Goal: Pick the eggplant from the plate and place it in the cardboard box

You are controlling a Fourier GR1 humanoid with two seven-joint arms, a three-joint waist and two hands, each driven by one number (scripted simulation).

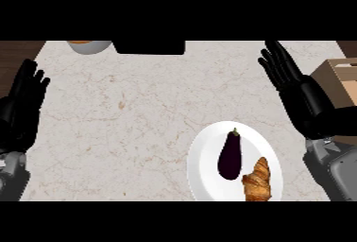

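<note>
A dark purple eggplant [231, 155] lies lengthwise on a white plate [206, 160] near the counter's front, stem pointing away from me. A brown croissant [257, 180] lies beside it on the same plate. The cardboard box [339, 80] stands at the right edge, partly cut off by the view. My right hand [300, 90] is open, fingers straight and pointing away, above and right of the plate, just left of the box. My left hand [20, 108] rests open at the left edge, fingers up. Neither hand touches anything.
A grey bowl [89, 46] with something orange in it sits at the back left of the marble counter [125, 118]. A black object [150, 47] stands beside it at the back edge. Dark wood shows beyond the counter's left and right ends.
</note>
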